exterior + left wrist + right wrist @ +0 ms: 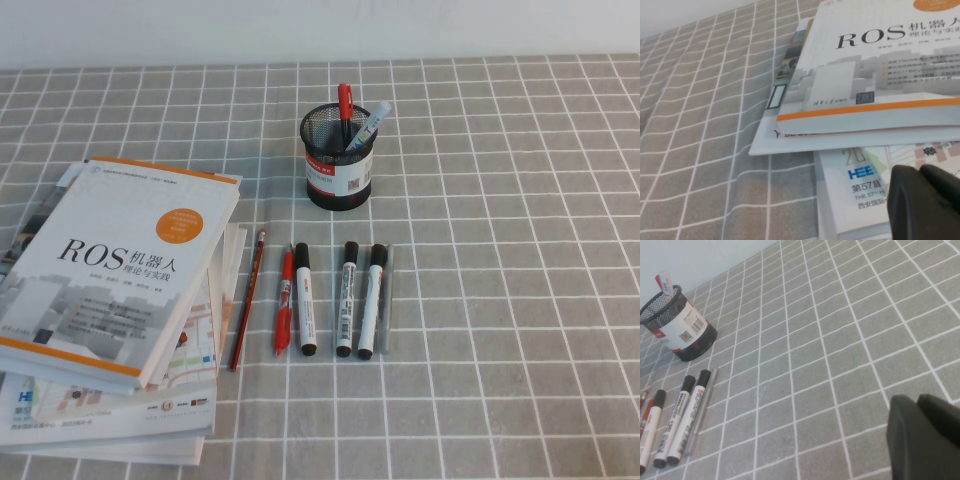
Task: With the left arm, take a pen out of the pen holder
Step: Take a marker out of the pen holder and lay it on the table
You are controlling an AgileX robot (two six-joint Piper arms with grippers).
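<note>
The black mesh pen holder (338,165) stands upright at the table's far middle, also in the right wrist view (677,325). A red pen (345,105) and a grey-capped marker (372,122) stick out of it. Neither arm appears in the high view. My left gripper (919,172) is shut and empty, hovering over the stack of books (880,75) far from the holder. My right gripper (916,402) is shut and empty above the bare tablecloth.
The stack of books (110,290) fills the near left. In front of the holder a row lies on the grey checked cloth: a red pencil (248,300), a red pen (285,300), three black-capped markers (347,297) and a grey pen (387,298).
</note>
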